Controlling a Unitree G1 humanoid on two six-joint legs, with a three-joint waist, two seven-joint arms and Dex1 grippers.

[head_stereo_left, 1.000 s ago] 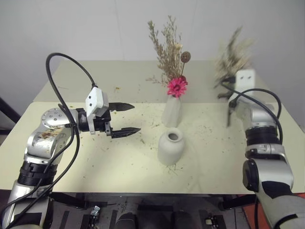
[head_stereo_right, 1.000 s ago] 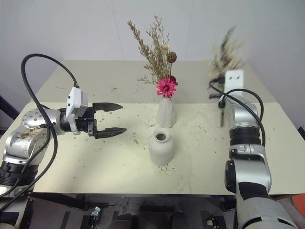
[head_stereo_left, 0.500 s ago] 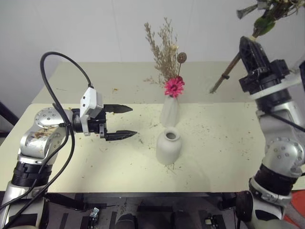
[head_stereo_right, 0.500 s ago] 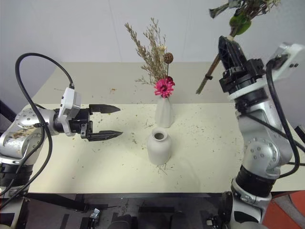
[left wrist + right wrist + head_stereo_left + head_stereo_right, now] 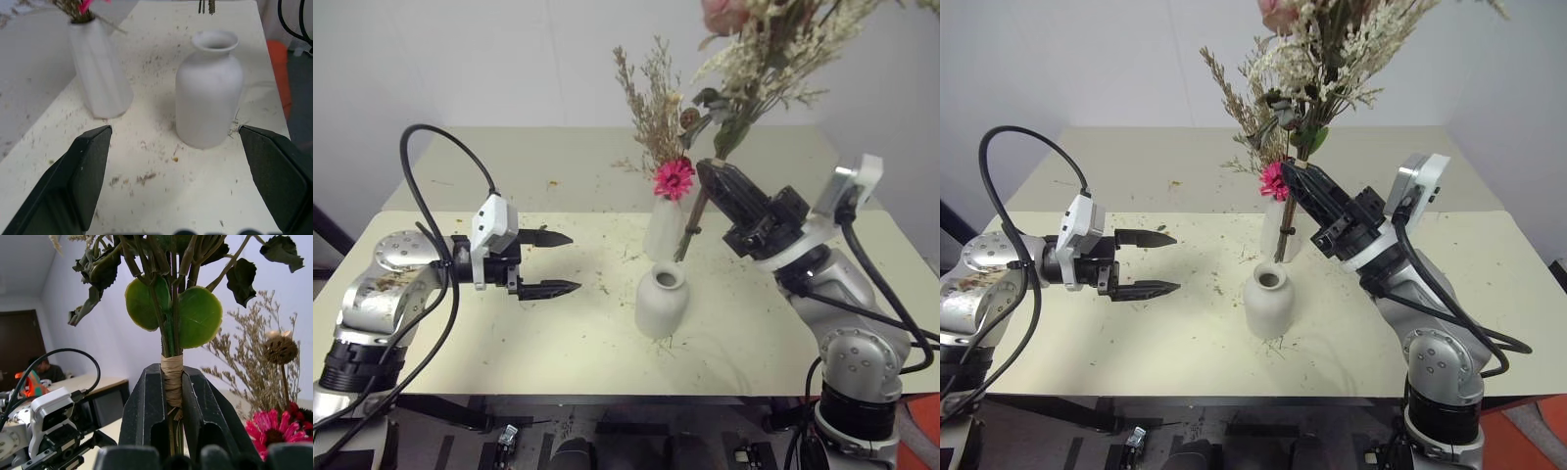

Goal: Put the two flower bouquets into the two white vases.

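bright even indoor light, soft faint shadows, sharp focus, no glare

The left arm reaches in level from the left; its black 2-fingered left gripper (image 5: pixel 548 262) points right with fingers spread wide apart, holding nothing. The right arm bends up from the lower right, and its black 2-fingered right gripper (image 5: pixel 707 177) angles upward, fingers clamped tight together.

My left jaws stand wide apart, framing the squat vase (image 5: pixel 209 90), its mouth empty. The tall vase (image 5: pixel 99 73) stands beside it, apart, with pink petals (image 5: pixel 87 4) at its mouth. Dry crumbs litter the surface (image 5: pixel 161 191).
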